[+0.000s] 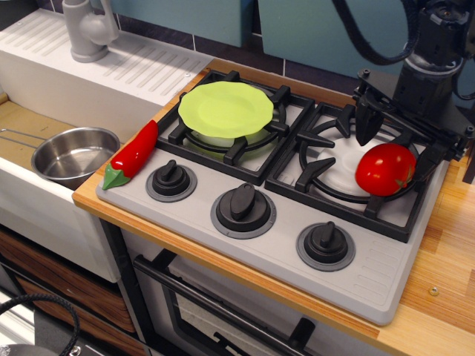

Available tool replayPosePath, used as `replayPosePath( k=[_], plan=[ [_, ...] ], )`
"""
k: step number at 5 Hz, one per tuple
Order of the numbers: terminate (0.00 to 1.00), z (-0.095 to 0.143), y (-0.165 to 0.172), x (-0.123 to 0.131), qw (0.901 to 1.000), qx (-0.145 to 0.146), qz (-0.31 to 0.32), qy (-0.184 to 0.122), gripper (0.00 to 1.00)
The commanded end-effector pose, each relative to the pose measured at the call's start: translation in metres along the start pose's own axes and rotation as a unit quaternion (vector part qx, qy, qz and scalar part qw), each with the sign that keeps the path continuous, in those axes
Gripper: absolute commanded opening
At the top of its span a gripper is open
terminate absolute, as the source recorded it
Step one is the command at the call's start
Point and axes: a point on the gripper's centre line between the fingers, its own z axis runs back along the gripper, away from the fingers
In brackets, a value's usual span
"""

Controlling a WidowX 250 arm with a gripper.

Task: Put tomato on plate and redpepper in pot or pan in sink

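Observation:
The red tomato (385, 169) rests on the right burner grate of the toy stove. My black gripper (401, 141) is open just above and behind it, one finger (367, 122) at its upper left, the other at its right side. The lime-green plate (225, 109) lies on the left burner. The redpepper (134, 155) lies along the stove's left edge, green stem toward the front. The steel pan (74, 154) sits in the sink (30, 185) at the left.
A grey faucet (87, 30) stands on the ribbed drainboard (141, 67) at the back left. Three black knobs (243, 202) line the stove's front. Wooden counter (445, 245) runs along the right.

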Motion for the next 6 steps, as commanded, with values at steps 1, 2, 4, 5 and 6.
replayPosePath(
  k=[1, 2, 4, 5, 6],
  plan=[
    [0.00, -0.010, 0.005, 0.019, 0.9992, -0.011, -0.011, -0.037, 1.00],
    [0.00, -0.012, 0.008, 0.020, 0.9992, -0.013, -0.013, -0.036, 1.00],
    [0.00, -0.003, 0.005, 0.020, 0.9998, -0.013, -0.005, -0.012, 0.00],
    [0.00, 0.000, 0.003, 0.020, 0.9999, -0.015, -0.003, -0.007, 0.00],
    [0.00, 0.005, 0.002, 0.020, 0.9998, -0.018, 0.001, -0.001, 0.00]
  ],
)
